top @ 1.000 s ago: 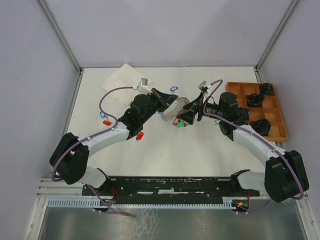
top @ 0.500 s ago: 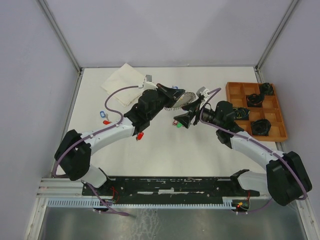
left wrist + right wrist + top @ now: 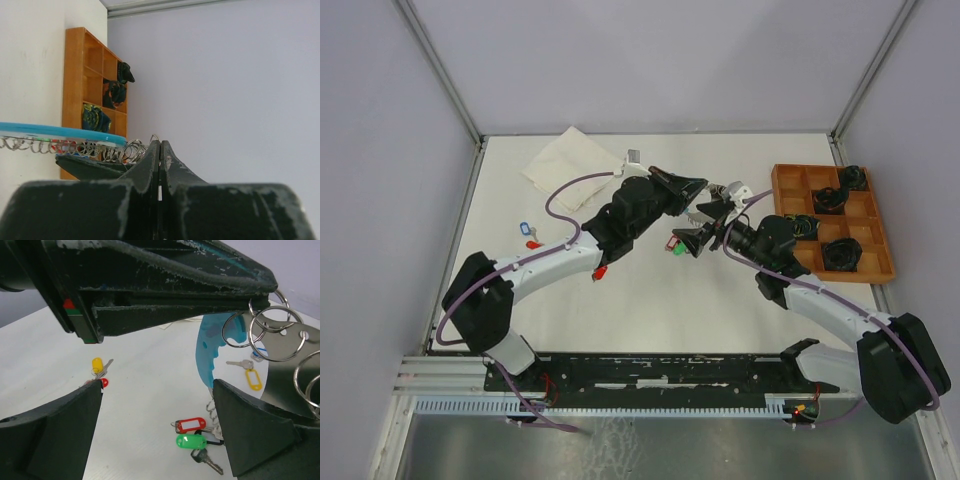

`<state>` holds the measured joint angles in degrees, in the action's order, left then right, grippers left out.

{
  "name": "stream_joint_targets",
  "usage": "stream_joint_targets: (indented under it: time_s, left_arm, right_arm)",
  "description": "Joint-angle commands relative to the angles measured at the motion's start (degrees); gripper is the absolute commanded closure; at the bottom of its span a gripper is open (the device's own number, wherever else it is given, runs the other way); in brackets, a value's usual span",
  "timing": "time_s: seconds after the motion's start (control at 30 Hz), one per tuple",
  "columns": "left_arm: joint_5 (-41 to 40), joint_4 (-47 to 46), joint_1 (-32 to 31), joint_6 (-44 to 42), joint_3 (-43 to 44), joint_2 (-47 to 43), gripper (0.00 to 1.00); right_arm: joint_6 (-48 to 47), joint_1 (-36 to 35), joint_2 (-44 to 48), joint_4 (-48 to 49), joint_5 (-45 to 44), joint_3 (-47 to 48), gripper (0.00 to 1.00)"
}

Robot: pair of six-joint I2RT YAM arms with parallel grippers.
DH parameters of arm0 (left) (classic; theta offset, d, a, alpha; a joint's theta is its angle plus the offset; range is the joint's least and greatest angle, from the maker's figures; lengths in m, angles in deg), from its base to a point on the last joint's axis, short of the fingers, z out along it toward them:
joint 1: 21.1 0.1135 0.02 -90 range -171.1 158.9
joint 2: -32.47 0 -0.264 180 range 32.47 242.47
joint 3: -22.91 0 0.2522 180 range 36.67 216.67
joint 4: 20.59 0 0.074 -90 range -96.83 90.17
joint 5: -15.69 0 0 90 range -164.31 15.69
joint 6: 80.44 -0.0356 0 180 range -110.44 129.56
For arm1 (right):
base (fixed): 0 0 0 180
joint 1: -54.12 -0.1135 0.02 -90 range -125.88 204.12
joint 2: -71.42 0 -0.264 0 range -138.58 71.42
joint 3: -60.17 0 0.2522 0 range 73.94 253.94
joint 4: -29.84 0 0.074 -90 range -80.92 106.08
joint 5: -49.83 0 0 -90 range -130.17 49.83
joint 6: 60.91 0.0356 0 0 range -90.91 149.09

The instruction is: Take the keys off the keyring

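My left gripper [image 3: 700, 186] is shut on the keyring, pinching a wire loop [image 3: 154, 138] at its fingertips [image 3: 160, 142]. The keyring's light-blue band [image 3: 60, 131] and silvery coiled chain [image 3: 45, 146] hang from that grip above the table. The band [image 3: 206, 352] drops just beside my right gripper [image 3: 157, 390], which is open and empty, high over the table [image 3: 685, 240]. Keys with a red tag [image 3: 191, 425], a green tag [image 3: 191, 441] and a dark one lie at the foot of the chain. Whether they still hang on it I cannot tell.
Loose tagged keys lie around: yellow [image 3: 97, 365], a yellow-framed one [image 3: 253, 379], blue [image 3: 530, 228] and red [image 3: 601, 270]. A wooden compartment tray [image 3: 782, 180] with dark objects stands at the right. A white cloth [image 3: 565, 158] lies at the back left.
The left gripper has carried the keyring rightward and up, toward the right gripper. The right gripper's fingers have spread wider.
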<state>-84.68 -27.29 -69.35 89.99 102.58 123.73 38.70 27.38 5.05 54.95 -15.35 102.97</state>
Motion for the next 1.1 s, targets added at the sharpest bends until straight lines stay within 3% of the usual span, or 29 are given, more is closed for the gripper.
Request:
stream_joint_targets:
  time_s: [0.0,0.27,0.33,0.43,0.5,0.8,1.07]
  left_arm:
    - [-1.0,-4.1,-1.4,3.6,4.2,-0.5,0.97]
    - [-1.1,-4.7,-2.4,3.9,5.2,-0.1,0.97]
    - [-1.8,-3.9,-2.5,2.8,5.0,-1.0,0.97]
    - [-2.7,-2.8,-2.3,0.3,4.8,-2.0,0.97]
    - [-2.8,-1.8,-2.0,-1.1,4.5,-2.7,0.97]
    - [-4.7,-0.9,-1.5,-5.1,1.9,-5.9,0.97]
    - [-5.7,2.6,-1.1,-14.0,0.6,-10.0,0.97]
  right_arm:
    - [-1.2,-0.2,1.4,3.9,-3.9,0.2,0.01]
    - [-1.7,-0.2,3.8,5.4,-0.2,0.2,0.01]
    - [-2.0,0.9,4.7,-0.3,7.3,2.7,0.04]
    - [-10.8,1.5,4.0,-29.4,18.4,14.4,0.07]
    - [-16.4,1.8,3.4,-39.6,22.3,19.5,0.08]
    - [-13.6,4.5,4.0,-39.6,26.0,19.5,0.08]
    - [-28.0,9.0,4.7,-59.3,38.5,27.0,0.17]
